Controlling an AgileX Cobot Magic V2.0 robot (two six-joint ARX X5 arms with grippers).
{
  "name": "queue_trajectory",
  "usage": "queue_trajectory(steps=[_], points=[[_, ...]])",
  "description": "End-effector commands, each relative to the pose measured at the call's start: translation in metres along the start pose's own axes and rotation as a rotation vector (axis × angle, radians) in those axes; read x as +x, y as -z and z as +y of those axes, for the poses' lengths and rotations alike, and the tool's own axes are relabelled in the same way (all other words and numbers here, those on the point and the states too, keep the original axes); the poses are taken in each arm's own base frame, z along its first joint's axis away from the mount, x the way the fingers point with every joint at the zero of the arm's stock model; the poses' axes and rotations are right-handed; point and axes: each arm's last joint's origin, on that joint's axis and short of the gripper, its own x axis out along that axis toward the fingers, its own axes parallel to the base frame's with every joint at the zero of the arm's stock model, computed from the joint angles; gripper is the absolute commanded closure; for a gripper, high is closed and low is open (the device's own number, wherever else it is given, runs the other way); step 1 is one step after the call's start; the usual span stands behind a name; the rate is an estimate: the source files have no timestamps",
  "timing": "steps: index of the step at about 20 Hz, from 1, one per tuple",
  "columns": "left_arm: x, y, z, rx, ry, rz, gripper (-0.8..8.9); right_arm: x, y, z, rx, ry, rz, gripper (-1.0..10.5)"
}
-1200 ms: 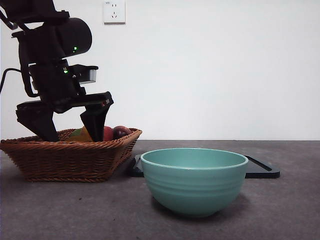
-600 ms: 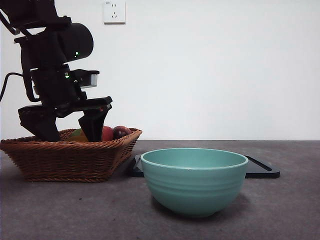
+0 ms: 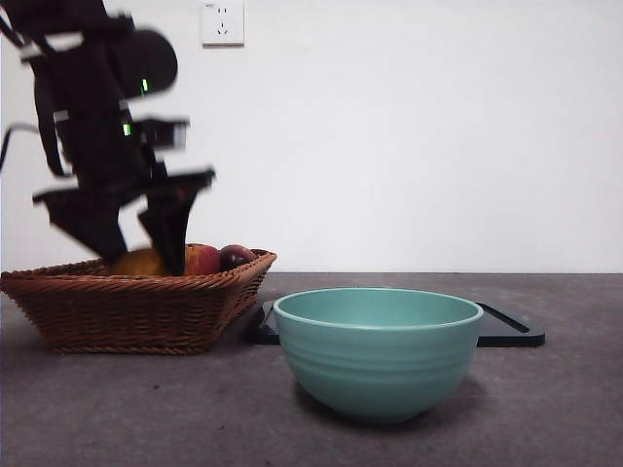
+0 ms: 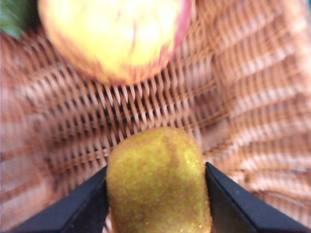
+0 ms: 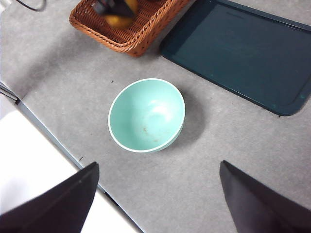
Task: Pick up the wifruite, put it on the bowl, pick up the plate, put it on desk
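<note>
Dark grey table: left claw clamped on round orange wifruite inside wicker basket; lift straight, clear the rim, carry to ridged mint-teal bowl. Right claw waits, jaws apart.

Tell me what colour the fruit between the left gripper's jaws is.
Orange, speckled skin: the wifruite, clearest in the front view.

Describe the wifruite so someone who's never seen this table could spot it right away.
Look in the woven basket beside the teal bowl. The wifruite sits between the left gripper's jaws. It is round with orange skin, unlike the glossy red-and-yellow apple next to it.
</note>
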Motion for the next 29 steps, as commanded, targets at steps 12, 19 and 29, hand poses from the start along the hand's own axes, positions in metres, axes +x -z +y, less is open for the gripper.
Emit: queue_trajectory(steps=[12, 19, 29], points=[[-0.100, 0.031, -0.130, 0.354, 0.368, -0.154, 5.77, -0.002, -0.005, 0.002, -0.007, -0.003, -0.022, 5.5], [-0.040, 0.043, -0.169, 0.438, 0.375, -0.013, 5.78, -0.002, -0.005, 0.002, -0.007, -0.003, -0.022, 5.5], [0.020, 0.055, -0.188, 0.464, 0.358, 0.077, 5.77, -0.002, -0.005, 0.002, -0.008, -0.003, -0.022, 5.5]])
